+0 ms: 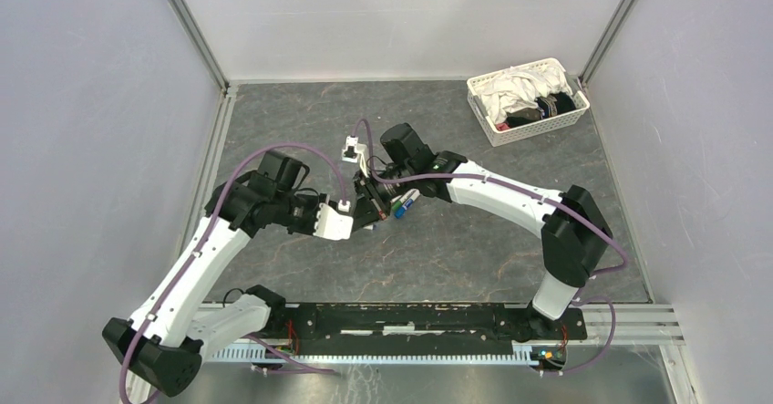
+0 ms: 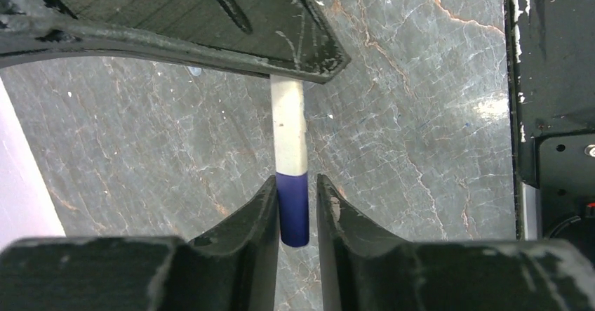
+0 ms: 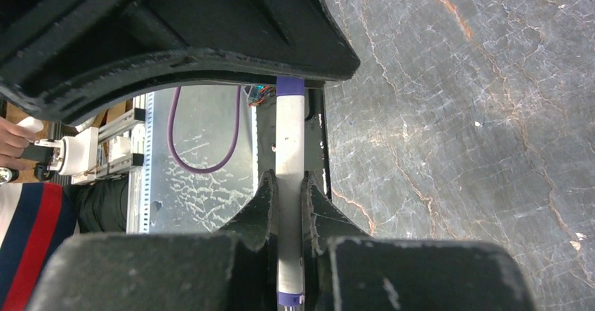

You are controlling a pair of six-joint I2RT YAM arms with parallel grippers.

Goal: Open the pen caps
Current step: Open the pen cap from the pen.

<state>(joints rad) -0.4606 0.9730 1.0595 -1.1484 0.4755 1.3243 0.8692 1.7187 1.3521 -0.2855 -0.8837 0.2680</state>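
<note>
The left gripper [image 2: 295,184] flanks the dark blue pen cap [image 2: 293,209] — whether it truly pinches, I cannot tell. The right gripper [image 3: 288,181] clamps the white pen barrel [image 3: 290,139] above the table [image 2: 421,149]. A loose bite could slip off when pulled — leaving the cap on.

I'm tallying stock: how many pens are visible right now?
1. The pen is midair: right gripper shut on its white barrel, left gripper straddling its blue cap. Others may be hidden.
</note>
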